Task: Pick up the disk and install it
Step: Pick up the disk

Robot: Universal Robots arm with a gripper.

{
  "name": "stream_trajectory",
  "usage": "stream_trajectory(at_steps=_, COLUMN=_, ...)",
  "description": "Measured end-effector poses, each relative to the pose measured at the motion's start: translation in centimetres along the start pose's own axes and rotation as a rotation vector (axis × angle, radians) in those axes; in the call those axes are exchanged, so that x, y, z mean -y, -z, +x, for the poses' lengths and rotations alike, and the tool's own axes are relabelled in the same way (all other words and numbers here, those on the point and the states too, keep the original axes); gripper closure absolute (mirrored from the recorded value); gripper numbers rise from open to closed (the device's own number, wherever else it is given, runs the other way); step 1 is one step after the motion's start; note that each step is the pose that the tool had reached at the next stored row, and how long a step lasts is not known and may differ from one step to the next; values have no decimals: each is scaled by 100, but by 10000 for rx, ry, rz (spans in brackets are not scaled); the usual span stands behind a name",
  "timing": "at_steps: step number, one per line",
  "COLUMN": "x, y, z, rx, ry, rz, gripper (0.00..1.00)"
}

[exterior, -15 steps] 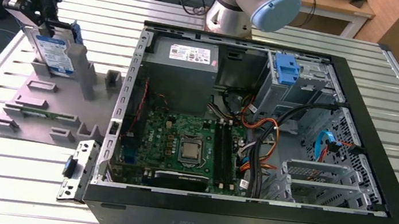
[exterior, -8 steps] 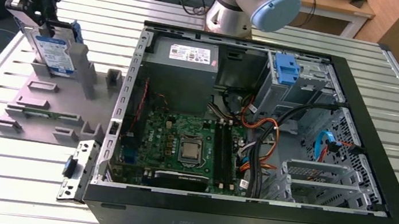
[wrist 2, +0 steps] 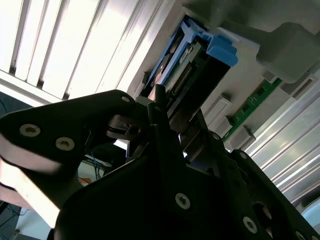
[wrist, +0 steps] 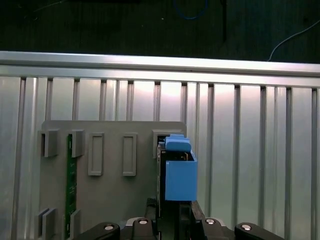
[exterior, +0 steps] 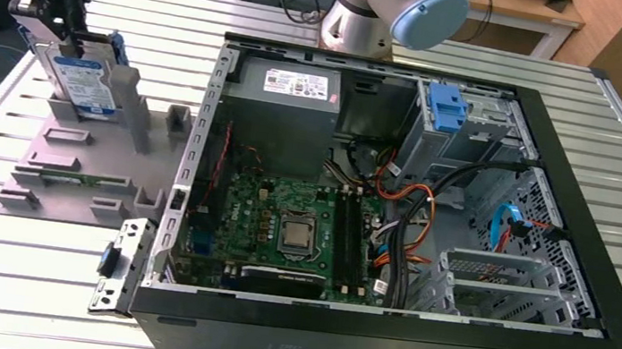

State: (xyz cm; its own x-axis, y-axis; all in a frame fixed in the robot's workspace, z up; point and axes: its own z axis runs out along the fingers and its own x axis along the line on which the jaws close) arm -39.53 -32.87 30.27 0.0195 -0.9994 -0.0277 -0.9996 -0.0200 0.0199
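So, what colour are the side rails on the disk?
Blue. The side rails of the disk show best in the first wrist view.

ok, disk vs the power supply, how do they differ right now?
The disk stands on edge in the grey fixture, outside the case; the power supply sits inside it. The disk is a thin slab with blue rails; the power supply a boxy block. The gripper is at the disk, not the power supply. Both grey with labels.

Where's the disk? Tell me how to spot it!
Find the big open computer case. At the exterior view's left stands a grey rack, with the disk upright in it under the gripper. Unlike the grey power supply, it is flat with blue side rails.
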Motion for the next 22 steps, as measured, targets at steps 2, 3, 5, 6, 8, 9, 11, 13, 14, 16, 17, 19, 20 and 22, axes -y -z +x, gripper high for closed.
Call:
stream_trajectory(at_steps=2, x=-1, y=6, z=0, rx=1, ry=0, rz=1, gripper=65)
stream_trajectory(at_steps=3, x=-1, y=6, z=0, rx=1, ry=-1, rz=2, gripper=65)
stream_trajectory(at_steps=5, x=-1, y=7, z=0, rx=1, ry=-3, rz=2, gripper=65)
stream_trajectory(at_steps=6, x=-1, y=7, z=0, rx=0, ry=-3, rz=0, gripper=65)
stream_trajectory(at_steps=8, x=-1, y=8, z=0, rx=-1, ry=-4, rz=-1, gripper=65)
stream_trajectory(at_steps=9, x=-1, y=8, z=0, rx=0, ry=-4, rz=-1, gripper=65)
stream_trajectory(at_steps=11, x=-1, y=8, z=0, rx=0, ry=-5, rz=-1, gripper=65)
stream_trajectory(at_steps=13, x=-1, y=8, z=0, rx=0, ry=-6, rz=-1, gripper=65)
stream_trajectory(at_steps=14, x=-1, y=8, z=0, rx=0, ry=-6, rz=0, gripper=65)
stream_trajectory(at_steps=16, x=-1, y=13, z=0, rx=-2, ry=-7, rz=-3, gripper=65)
stream_trajectory(at_steps=17, x=-2, y=33, z=-1, rx=-2, ry=-7, rz=-3, gripper=65)
stream_trajectory(at_steps=19, x=-2, y=87, z=-3, rx=-1, ry=-7, rz=0, gripper=65)
stream_trajectory(at_steps=20, x=-3, y=108, z=-3, rx=-1, ry=-7, rz=0, gripper=65)
stream_trajectory(at_steps=22, x=-3, y=126, z=-4, rx=0, ry=-7, rz=1, gripper=65)
